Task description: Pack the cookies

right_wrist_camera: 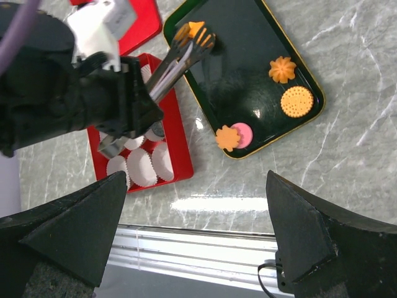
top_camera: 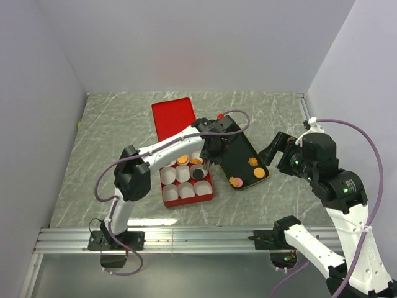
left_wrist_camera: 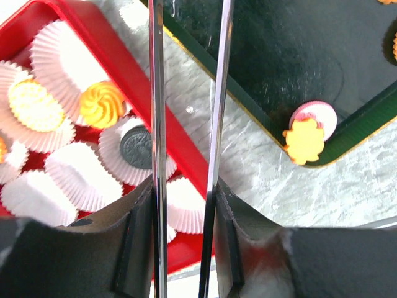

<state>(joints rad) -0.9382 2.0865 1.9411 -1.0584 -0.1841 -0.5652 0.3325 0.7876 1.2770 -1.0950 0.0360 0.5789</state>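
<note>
1. top external: left arm [top_camera: 167, 148] reaches low across the red box [top_camera: 188, 202] towards the dark green tray [top_camera: 242, 156]; right claw [top_camera: 272, 154] hangs spread and empty beside the tray.
2. left wrist: left claw [left_wrist_camera: 186, 245] is pressed onto metal tongs [left_wrist_camera: 157, 93]; four cookies [left_wrist_camera: 102, 102] lie in the box's paper cups [left_wrist_camera: 80, 177].
3. right wrist: the tong tips pinch an orange cookie [right_wrist_camera: 195, 32] at the tray's far end; four more lie on the tray. best to hold the squeeze even, lift clear of the rim, and lower into an empty cup before easing.
</note>
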